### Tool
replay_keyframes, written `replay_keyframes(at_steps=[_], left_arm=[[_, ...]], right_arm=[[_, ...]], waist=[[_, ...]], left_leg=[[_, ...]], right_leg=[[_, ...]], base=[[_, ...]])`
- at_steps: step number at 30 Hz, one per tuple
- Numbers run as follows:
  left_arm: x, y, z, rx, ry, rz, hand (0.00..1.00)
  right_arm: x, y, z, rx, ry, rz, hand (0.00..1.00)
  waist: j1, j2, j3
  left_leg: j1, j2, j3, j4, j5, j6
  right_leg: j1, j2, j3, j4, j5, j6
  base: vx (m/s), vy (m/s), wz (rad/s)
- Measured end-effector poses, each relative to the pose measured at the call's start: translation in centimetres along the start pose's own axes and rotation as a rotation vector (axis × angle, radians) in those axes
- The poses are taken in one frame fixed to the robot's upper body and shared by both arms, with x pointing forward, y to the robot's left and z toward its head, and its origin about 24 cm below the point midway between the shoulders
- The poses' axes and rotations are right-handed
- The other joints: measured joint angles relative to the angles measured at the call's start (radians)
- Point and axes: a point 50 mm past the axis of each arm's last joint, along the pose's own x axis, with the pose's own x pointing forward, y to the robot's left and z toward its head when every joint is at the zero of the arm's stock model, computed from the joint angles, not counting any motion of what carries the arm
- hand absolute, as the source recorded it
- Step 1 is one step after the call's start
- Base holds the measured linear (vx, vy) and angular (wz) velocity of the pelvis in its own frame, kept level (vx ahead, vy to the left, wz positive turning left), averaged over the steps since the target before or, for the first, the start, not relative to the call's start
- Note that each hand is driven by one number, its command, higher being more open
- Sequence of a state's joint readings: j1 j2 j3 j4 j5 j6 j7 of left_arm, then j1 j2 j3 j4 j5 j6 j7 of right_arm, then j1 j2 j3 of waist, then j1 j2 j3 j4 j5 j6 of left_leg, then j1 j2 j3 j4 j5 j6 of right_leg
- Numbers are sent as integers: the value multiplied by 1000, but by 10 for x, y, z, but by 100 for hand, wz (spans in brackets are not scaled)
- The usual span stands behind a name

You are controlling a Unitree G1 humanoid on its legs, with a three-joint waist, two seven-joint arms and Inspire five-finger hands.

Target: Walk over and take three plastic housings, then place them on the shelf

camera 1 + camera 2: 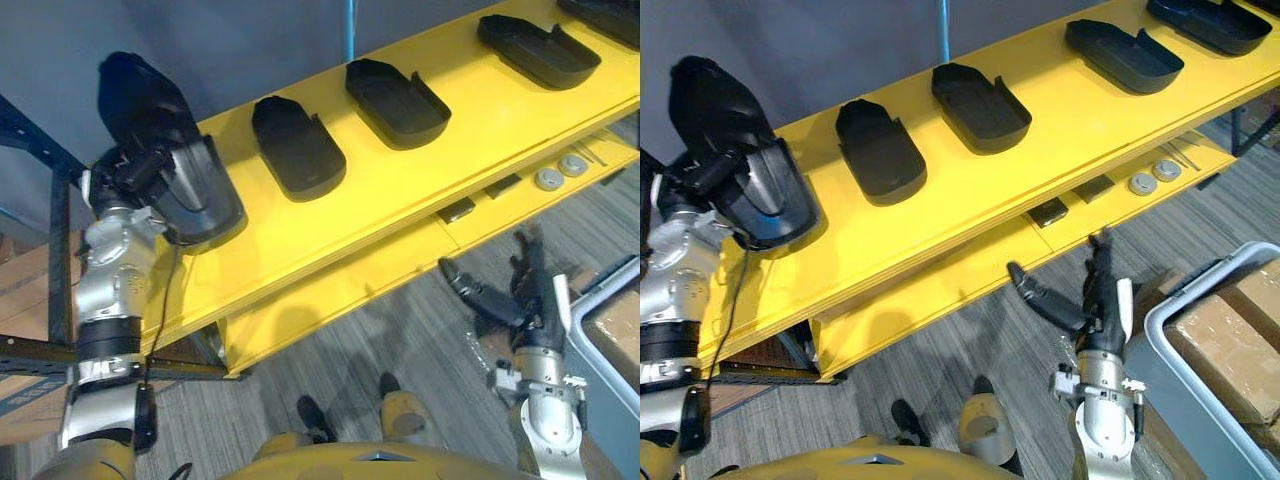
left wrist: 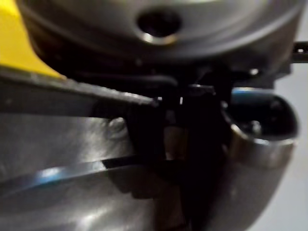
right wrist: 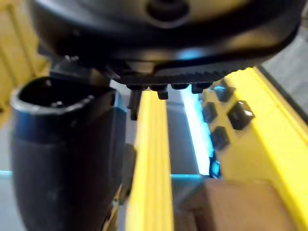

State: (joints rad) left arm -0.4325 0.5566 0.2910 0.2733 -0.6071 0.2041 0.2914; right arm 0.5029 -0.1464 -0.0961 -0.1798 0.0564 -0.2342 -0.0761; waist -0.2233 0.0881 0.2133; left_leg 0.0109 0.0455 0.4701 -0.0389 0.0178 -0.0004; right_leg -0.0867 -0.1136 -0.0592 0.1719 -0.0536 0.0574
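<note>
My left hand (image 1: 140, 165) is curled round the rim of a black plastic housing (image 1: 205, 195), held tilted over the left end of the yellow shelf (image 1: 380, 190). Whether the housing rests on the shelf I cannot tell. Close up, its glossy wall (image 2: 72, 144) lies against my fingers. Several more housings lie in a row along the shelf, open side up: one (image 1: 298, 148) nearest my left hand, then another (image 1: 397, 102) and a third (image 1: 537, 50) further right. My right hand (image 1: 520, 290) hangs low over the carpet in front of the shelf, fingers straight and holding nothing.
A lower yellow shelf (image 1: 330, 290) carries two round silver parts (image 1: 560, 172) and flat dark pieces (image 1: 455, 210). A grey bin (image 1: 1170, 340) with cardboard boxes stands by my right hand. A dark blue rack frame (image 1: 30, 140) is at the left.
</note>
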Motion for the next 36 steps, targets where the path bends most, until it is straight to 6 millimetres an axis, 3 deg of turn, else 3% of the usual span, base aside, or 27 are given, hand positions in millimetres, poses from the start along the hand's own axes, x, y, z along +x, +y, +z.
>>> replay_keyframes(at_steps=[4, 7, 11, 15, 20, 26, 36], left_arm=[[4, 8, 12, 45, -26, -34, 0], [8, 17, 4, 69, 26, -29, 0], [15, 15, -4, 66, 100, -41, 0], [19, 0, 2, 87, 92, -102, 0], [24, -11, 14, 100, 65, -145, 0], [26, -14, 25, 123, 37, -173, 0], [33, -38, 52, 116, -37, -209, 0]], right_arm=[[-24, 13, -57, 8, 280, 92, 100], [-52, 12, -102, 34, 529, 76, 100], [-72, 8, -125, 84, 691, 59, 100], [-69, 11, -132, 125, 724, 52, 100], [-54, 20, -133, 166, 719, 82, 100], [-54, 21, -137, 185, 750, 78, 100], [-50, 20, -139, 200, 768, 77, 100]], waist=[[3, -16, 15], [27, -28, 36], [32, -44, 64], [56, -56, 97], [58, -53, 134], [59, -58, 160], [59, -72, 191]], left_leg=[[-6, 7, 32, 2, -2, 0], [-11, 6, 27, 7, -5, -6], [-44, 5, -18, 42, 0, 2], [-70, 6, -50, 75, 0, 0], [-99, 12, -66, 106, -10, -6], [-109, 19, -66, 123, -9, -5], [-132, 27, -52, 145, -17, 3]], right_leg=[[0, -7, -18, -2, 0, 0], [1, -10, -21, -2, 0, 0], [-1, -16, -50, -2, -2, -3], [-2, -20, -59, 0, -4, -7], [-12, -21, -72, 2, -5, -8], [-17, -18, -72, 3, -2, -5], [-36, -13, -56, -1, 3, -1]], base=[[25, -7, 15], [44, 8, 7], [31, -2, 31], [-8, 1, 21], [-50, 0, 9], [-9, -3, 0], [8, -1, -3]])
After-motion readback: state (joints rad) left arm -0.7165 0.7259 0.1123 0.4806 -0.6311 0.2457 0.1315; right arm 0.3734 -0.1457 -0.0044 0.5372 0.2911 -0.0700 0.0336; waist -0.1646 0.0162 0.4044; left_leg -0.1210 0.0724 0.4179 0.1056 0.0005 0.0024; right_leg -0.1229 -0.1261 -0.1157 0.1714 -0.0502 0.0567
